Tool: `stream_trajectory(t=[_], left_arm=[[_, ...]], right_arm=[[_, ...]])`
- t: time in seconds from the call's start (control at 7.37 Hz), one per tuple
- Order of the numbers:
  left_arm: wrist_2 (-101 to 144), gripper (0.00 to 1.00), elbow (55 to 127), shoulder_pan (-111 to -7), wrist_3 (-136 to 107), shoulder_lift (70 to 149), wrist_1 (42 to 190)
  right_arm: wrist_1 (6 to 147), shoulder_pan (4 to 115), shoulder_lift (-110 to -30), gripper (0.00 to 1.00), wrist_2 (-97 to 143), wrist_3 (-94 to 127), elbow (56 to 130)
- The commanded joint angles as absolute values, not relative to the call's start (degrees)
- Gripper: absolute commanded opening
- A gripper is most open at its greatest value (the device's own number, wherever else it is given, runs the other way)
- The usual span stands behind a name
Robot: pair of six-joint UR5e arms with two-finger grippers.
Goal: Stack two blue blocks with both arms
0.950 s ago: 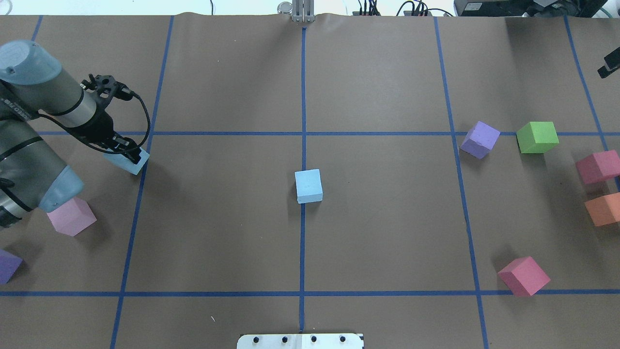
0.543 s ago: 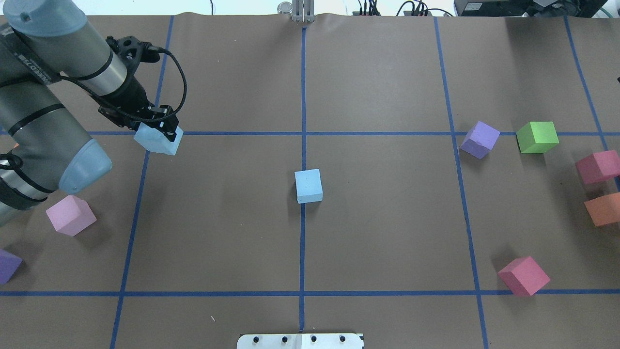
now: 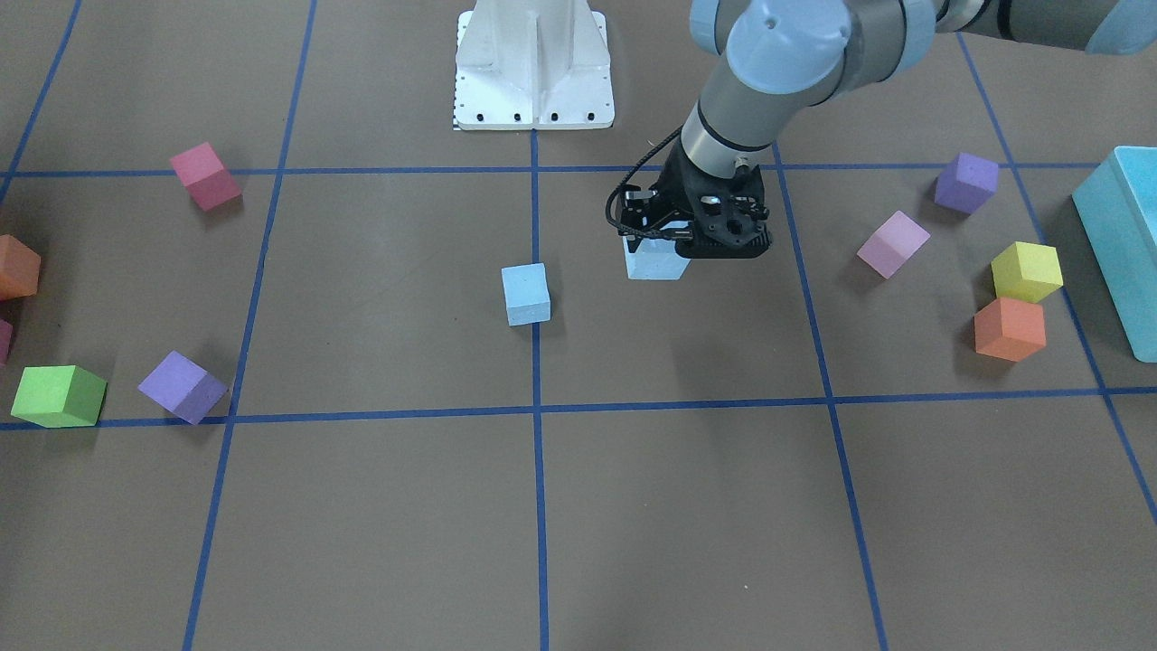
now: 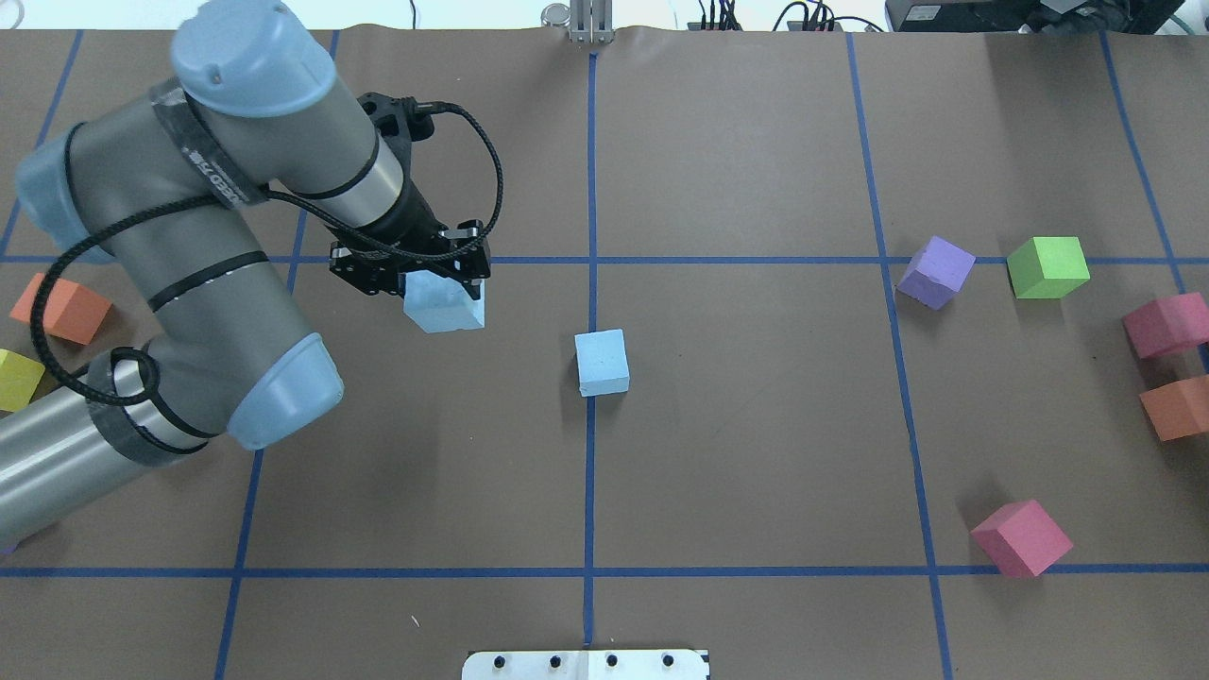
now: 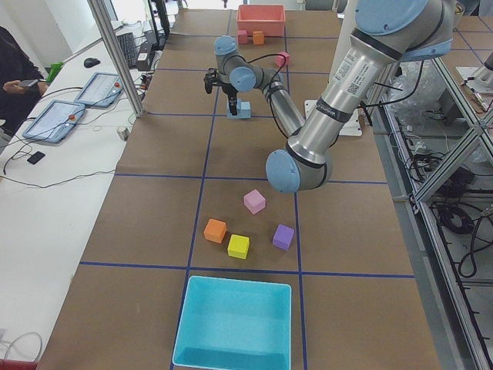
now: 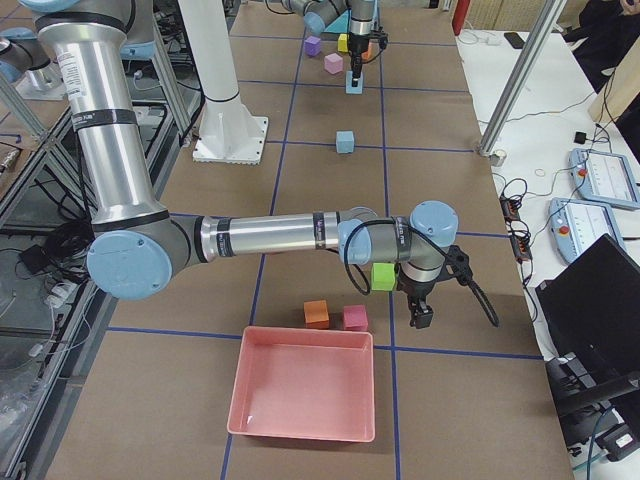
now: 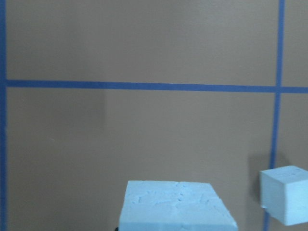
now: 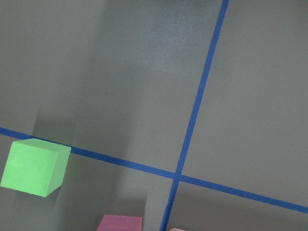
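Observation:
My left gripper (image 4: 433, 283) is shut on a pale blue block (image 4: 444, 304) and holds it above the table, left of the middle line. It also shows in the front view (image 3: 689, 242) with the block (image 3: 655, 262) under it. The second blue block (image 4: 602, 362) rests on the middle line, to the right of the held one and apart from it. The left wrist view shows the held block (image 7: 175, 207) at the bottom and the resting block (image 7: 286, 195) at lower right. My right gripper (image 6: 421, 312) hovers by a green cube (image 6: 383, 277); I cannot tell whether it is open or shut.
Purple (image 4: 935, 271), green (image 4: 1047, 267), red (image 4: 1166, 324), orange (image 4: 1176, 406) and pink-red (image 4: 1022, 538) cubes lie on the right. Orange (image 4: 61, 307) and yellow (image 4: 17, 378) cubes lie at the left. A turquoise box (image 3: 1121, 244) and a pink tray (image 6: 305, 385) stand at the table's ends.
My left arm has carried the blue block from the far left to the right, toward the resting blue block. The resting block has not moved.

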State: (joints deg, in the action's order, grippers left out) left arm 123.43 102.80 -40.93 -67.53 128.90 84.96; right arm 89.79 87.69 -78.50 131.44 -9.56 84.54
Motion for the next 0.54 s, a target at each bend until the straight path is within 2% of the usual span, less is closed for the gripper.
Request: stream_trajectory(t=[0.0, 0.41], left_arm=[[120.1, 0.66, 95.8, -37.5, -69.6, 136.1, 85.2], [116.7, 0.66, 86.3, -34.5, -69.8, 143.2, 88.4]], right_arm=[[90.1, 89.2, -79.0, 1.00, 131.4, -12.0, 83.7], [91.0, 90.3, -78.4, 1.00, 131.7, -11.8, 82.7]])
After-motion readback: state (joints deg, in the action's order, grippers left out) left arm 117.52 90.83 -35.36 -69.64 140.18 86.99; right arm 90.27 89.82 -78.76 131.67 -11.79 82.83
